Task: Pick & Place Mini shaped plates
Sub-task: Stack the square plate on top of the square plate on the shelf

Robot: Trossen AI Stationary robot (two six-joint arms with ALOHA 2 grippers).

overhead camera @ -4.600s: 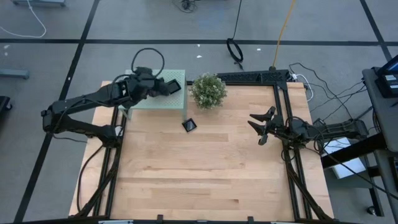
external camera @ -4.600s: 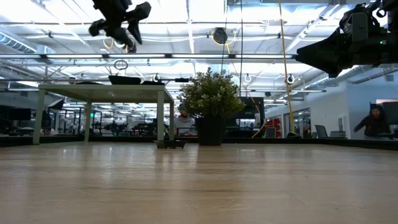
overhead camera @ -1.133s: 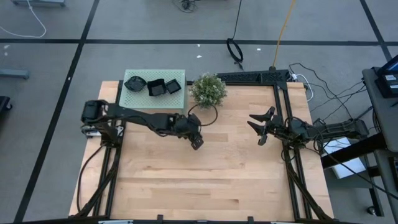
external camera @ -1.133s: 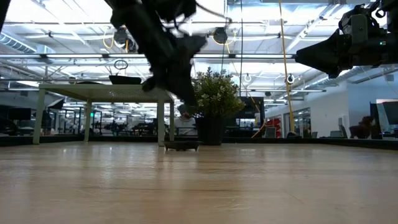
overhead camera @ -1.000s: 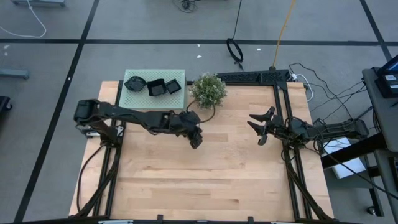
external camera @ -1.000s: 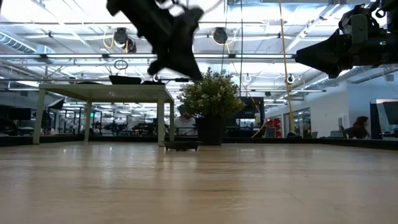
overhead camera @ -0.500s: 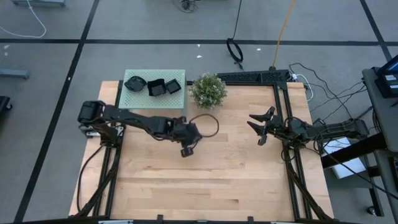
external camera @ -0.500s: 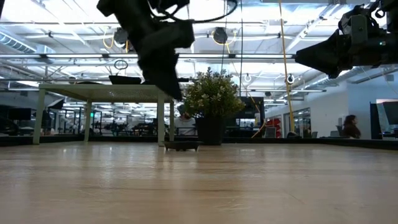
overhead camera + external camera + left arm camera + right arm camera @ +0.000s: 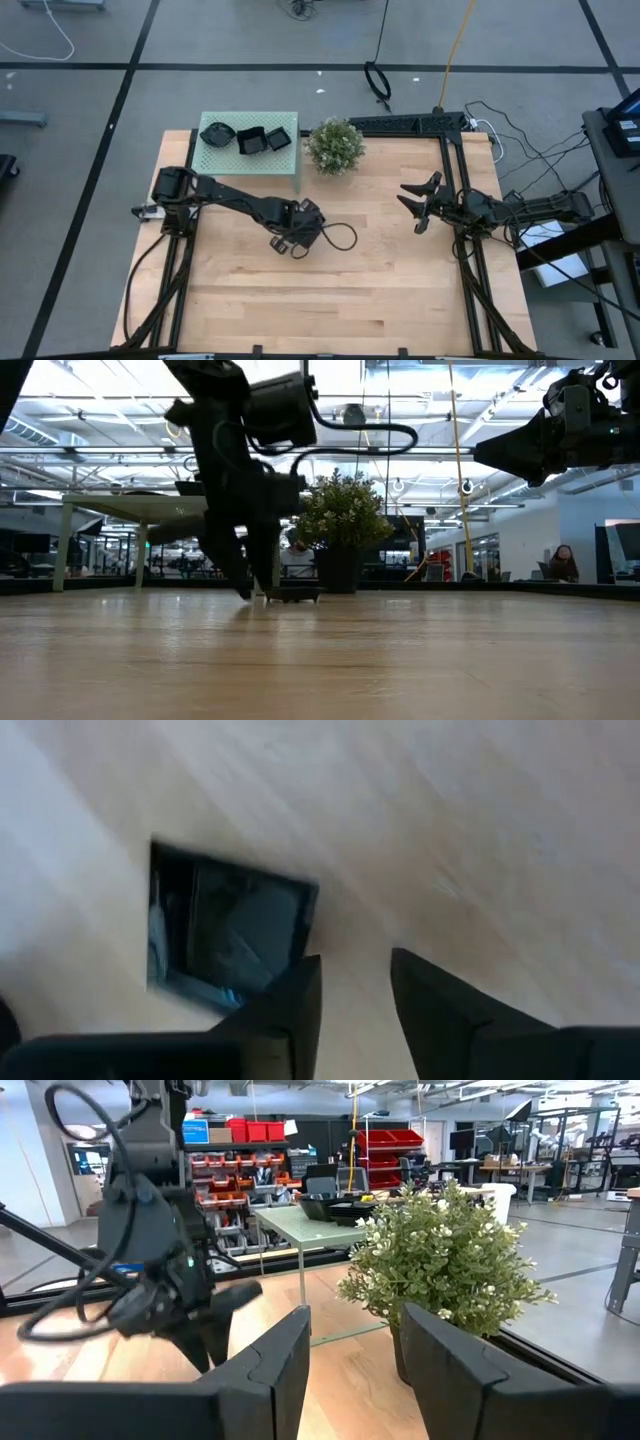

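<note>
One square black mini plate (image 9: 225, 935) lies flat on the wooden table (image 9: 380, 290); the low view shows this plate (image 9: 292, 595) in front of the plant. My left gripper (image 9: 355, 985) is open and points steeply down, its tips just above the wood beside the plate's near side (image 9: 250, 592). It touches nothing. Three more black plates (image 9: 250, 140) rest on a raised pale green stand (image 9: 280, 160) at the far left. My right gripper (image 9: 420, 205) waits open and level at the right side of the table.
A leafy potted plant (image 9: 335, 145) stands just right of the green stand, close behind the plate on the table. A black cable loop (image 9: 340, 237) hangs off my left wrist. The near half of the wood is bare. A person (image 9: 562, 563) sits in the room beyond.
My left gripper has come down from beside the plant toward the table and its near edge, rolling about its own axis as it went. Its fingers have closed slightly. The plate on the table has shifted a little to the right.
</note>
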